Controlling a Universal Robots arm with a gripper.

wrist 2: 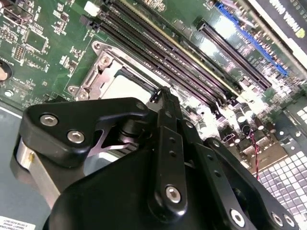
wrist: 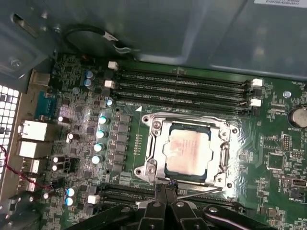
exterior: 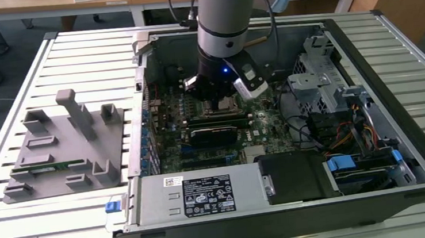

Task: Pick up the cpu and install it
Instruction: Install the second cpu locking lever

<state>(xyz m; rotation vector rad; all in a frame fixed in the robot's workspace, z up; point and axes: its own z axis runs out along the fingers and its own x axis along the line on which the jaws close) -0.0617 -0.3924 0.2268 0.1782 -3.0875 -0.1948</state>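
In the exterior view the arm reaches down into the open computer case (exterior: 344,38), which lies on its side on the slatted counter (exterior: 22,228). The pincer (exterior: 220,98) hangs low over the motherboard (exterior: 199,149), in the upper middle of the frame. The room around it is tight. The case's back wall rises just above it in the frame, the drive cage (exterior: 313,78) and a bundle of cables stand to the exterior view's right, and the power supply (exterior: 200,195) closes off the lower edge. On the counter at the left of that frame sits a grey holder tray (exterior: 61,149) with a green memory stick (exterior: 47,166) lying in it, well apart from the case.

In the first wrist view the cpu (wrist: 188,149) lies flat in the socket frame (wrist: 152,143), its shiny top facing up and its sides parallel with the frame's sides. It is somewhat longer than wide, its long axis running up and down the frame. The empty memory slots (wrist: 182,88) run along one side of the socket, close by, and a row of capacitors (wrist: 100,134) stands along another.

The pincer's fingertips (wrist: 165,189) are pressed together at the lower middle of that frame. They sit at the socket's edge just beside the cpu and grip nothing. In the second wrist view the closed tips point at the same socket edge, and the cpu (wrist 2: 127,86) shows beyond them.
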